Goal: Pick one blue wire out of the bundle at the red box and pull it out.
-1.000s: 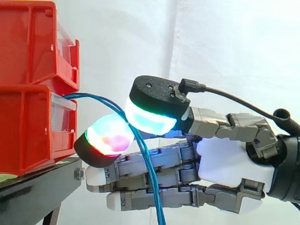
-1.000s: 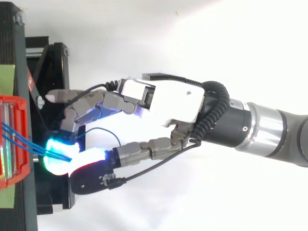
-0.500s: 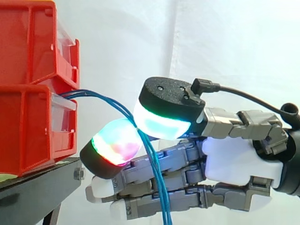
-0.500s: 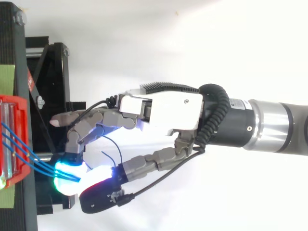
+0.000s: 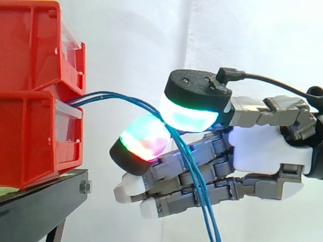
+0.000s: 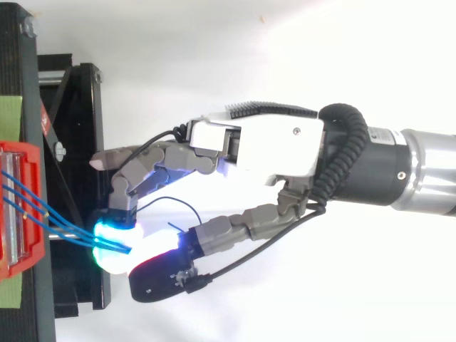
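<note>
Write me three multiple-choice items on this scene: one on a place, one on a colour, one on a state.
1. Past the hand, the blue wires run:
A. up toward the curtain
B. down, out of the side view's bottom edge
C. back into a bin

2. The stacked bins are:
A. red
B. green
C. yellow

3. The hand is:
A. open, apart from the wires
B. curled and empty
C. shut on the wires

Answers:
1 B: the wires hang down across the hand.
2 A: both bins show red.
3 C: two glowing pads pinch the wires between them.
</note>
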Action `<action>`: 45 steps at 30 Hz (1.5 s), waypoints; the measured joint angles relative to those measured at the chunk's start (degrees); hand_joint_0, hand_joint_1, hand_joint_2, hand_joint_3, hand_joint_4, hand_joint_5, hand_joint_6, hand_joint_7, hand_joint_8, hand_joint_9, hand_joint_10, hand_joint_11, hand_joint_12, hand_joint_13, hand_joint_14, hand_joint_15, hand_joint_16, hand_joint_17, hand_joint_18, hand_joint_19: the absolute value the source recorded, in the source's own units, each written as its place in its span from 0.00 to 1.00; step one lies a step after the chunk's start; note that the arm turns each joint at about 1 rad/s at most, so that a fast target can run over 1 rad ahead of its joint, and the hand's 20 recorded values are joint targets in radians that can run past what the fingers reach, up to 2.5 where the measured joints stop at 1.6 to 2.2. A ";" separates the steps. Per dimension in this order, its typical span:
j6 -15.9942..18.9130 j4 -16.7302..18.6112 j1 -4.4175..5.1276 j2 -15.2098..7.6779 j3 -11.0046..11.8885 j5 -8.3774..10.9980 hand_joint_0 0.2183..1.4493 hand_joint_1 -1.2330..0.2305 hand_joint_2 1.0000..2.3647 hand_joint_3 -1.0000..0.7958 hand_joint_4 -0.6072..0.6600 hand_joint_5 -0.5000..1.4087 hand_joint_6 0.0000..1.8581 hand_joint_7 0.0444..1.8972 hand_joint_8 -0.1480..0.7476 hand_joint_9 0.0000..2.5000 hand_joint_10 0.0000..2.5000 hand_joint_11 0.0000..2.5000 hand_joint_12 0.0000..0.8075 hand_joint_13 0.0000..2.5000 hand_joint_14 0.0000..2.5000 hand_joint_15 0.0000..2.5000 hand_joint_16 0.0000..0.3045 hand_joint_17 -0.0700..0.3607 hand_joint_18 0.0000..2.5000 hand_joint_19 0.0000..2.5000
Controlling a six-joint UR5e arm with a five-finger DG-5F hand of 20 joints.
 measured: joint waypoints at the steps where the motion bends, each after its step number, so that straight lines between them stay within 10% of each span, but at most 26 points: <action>1: -0.10 -0.36 -0.08 0.27 -0.15 -0.14 0.32 0.35 0.01 0.53 0.54 0.17 0.51 0.38 0.50 0.29 0.01 0.19 0.49 0.09 0.00 0.06 0.21 0.49 0.07 0.12; 17: -2.12 -2.69 -0.73 5.81 -5.15 -0.28 0.33 0.31 0.01 0.57 0.48 0.19 0.49 0.46 0.52 0.35 0.01 0.19 0.51 0.14 0.00 0.06 0.22 0.51 0.12 0.13; 37: -0.64 -6.63 -1.09 6.34 -5.29 -0.22 0.29 0.37 0.00 0.52 0.58 0.23 0.40 0.58 0.51 0.43 0.01 0.14 0.52 0.20 0.00 0.07 0.24 0.54 0.17 0.15; 41: -0.60 -6.67 -1.13 6.34 -5.27 -0.16 0.25 0.45 0.20 0.50 0.59 0.23 0.38 0.58 0.51 0.43 0.01 0.15 0.53 0.21 0.00 0.07 0.25 0.56 0.17 0.15; 45: -0.35 -6.70 -1.18 6.33 -5.27 -0.14 0.27 0.40 0.15 0.51 0.60 0.22 0.42 0.50 0.52 0.45 0.01 0.23 0.54 0.21 0.00 0.09 0.25 0.55 0.18 0.15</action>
